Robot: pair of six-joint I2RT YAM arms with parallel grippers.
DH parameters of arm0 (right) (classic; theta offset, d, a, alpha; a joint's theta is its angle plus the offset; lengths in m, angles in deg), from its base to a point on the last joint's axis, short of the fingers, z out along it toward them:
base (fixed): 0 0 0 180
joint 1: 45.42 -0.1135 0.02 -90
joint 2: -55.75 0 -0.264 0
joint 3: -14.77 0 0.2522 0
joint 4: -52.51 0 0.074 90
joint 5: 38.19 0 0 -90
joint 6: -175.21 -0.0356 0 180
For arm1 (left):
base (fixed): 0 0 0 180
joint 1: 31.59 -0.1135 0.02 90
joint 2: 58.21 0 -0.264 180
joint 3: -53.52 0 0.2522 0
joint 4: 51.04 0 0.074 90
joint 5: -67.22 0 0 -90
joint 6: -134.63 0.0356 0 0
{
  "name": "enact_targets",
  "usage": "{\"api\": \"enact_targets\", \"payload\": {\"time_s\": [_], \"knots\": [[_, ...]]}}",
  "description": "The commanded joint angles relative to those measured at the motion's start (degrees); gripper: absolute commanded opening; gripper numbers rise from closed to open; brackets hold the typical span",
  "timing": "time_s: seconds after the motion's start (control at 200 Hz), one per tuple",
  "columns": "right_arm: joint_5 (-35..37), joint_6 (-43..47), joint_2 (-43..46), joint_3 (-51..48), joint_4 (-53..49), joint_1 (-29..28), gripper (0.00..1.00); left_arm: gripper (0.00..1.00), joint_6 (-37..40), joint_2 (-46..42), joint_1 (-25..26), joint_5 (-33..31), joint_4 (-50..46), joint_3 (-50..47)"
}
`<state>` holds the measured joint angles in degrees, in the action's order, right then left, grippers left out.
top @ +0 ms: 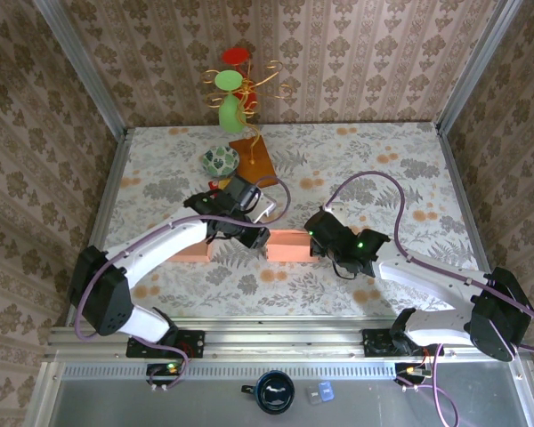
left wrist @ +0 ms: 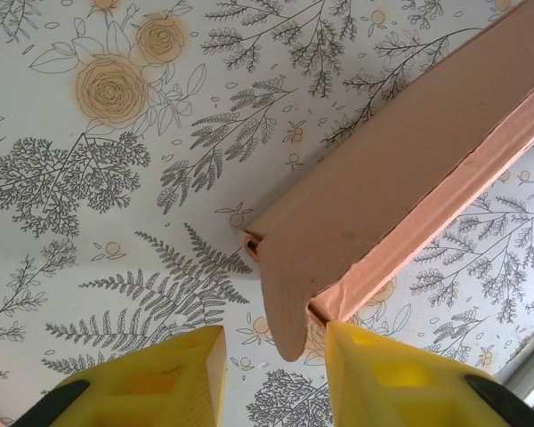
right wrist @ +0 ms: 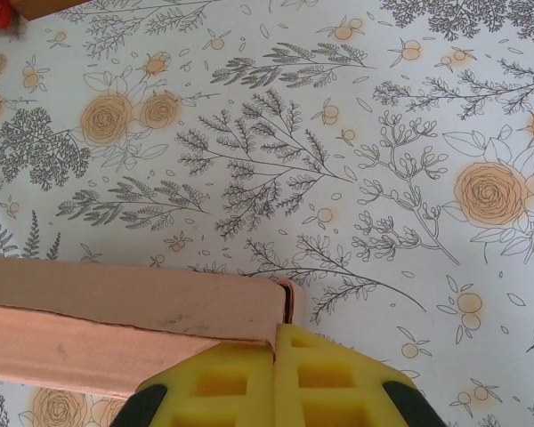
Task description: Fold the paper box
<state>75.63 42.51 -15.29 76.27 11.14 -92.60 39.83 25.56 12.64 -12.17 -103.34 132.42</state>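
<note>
Paper box (top: pixel 289 246) lies long-side across the middle of the floral table (top: pixel 383 160). My left gripper (left wrist: pixel 274 336): fingers apart, straddling the corner flap. My right gripper (right wrist: pixel 274 342): fingers together at the other end, can't tell if cardboard's pinched.

Robot lab cell dressed up as a home, not a real room. Wallpaper (top: pixel 36 133) is on flat panels held by bare alu posts (top: pixel 80 67). Desk (top: pixel 374 160) has a floral cover. Left arm (top: pixel 151 253) & right arm (top: pixel 427 271) are bolted to an alu rail (top: pixel 276 342) at the near edge, w/ purple cables (top: pixel 445 391) trailing. Mug (top: pixel 274 391) sits on the metal shelf in front. Wire ornament (top: pixel 240 84) at the back is a decor prop.
</note>
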Motion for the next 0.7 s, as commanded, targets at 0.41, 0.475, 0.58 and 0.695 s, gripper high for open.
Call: {"api": "enact_targets", "payload": {"time_s": [0.41,0.475,0.58,0.695], "knots": [[-1.15,-1.50,-1.25,-0.09,-4.29,-0.34,0.00,0.19,-1.44,2.72,1.15,-0.25,0.27,3.06],[-1.12,-1.51,-1.29,-0.12,-4.37,-0.33,0.00,0.17,-1.44,2.85,1.30,-0.34,-0.02,3.15],[-1.05,-1.58,-1.45,-0.02,-4.26,-0.34,0.00,0.14,-1.78,2.87,1.71,-1.12,-0.45,3.41],[-1.14,-1.77,-1.96,0.56,-4.27,-0.37,0.00,0.13,-2.32,2.77,2.45,-2.89,-1.00,3.69]]}}
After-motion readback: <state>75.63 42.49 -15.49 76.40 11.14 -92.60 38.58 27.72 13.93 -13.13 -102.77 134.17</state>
